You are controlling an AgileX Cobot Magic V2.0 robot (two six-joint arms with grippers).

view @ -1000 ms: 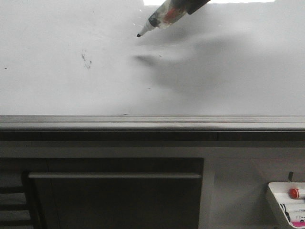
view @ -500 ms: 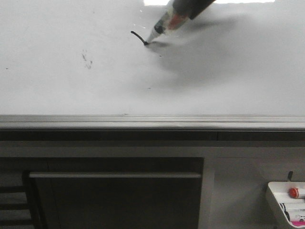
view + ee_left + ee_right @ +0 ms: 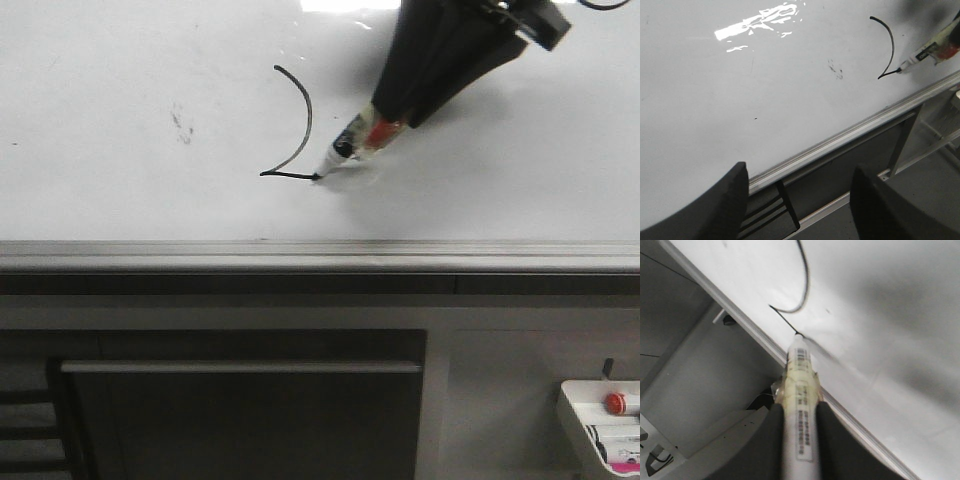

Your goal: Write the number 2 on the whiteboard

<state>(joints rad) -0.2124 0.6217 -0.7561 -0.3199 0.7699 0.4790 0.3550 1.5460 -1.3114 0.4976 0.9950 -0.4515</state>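
The whiteboard (image 3: pixel 120 60) fills the upper front view, with a grey metal rail (image 3: pixel 320 257) along its lower edge. On it is a thin black arc with a short base stroke, the number 2 (image 3: pixel 303 120), also in the left wrist view (image 3: pixel 890 50) and right wrist view (image 3: pixel 805 280). My right gripper (image 3: pixel 799 415) is shut on a white marker (image 3: pixel 800 390). The marker (image 3: pixel 362 138) tip touches the board at the end of the base stroke. My left gripper (image 3: pixel 800 200) is open and empty, over the board's lower rail, left of the figure.
A small dark smudge (image 3: pixel 181 122) marks the board left of the figure. A white tray (image 3: pixel 605 425) with markers stands at the lower right. Below the rail is a dark cabinet front with a long handle (image 3: pixel 240 368).
The marker came down onto the board, drew a curve downward and then a short flat stroke to the right. The right arm moved lower into view.
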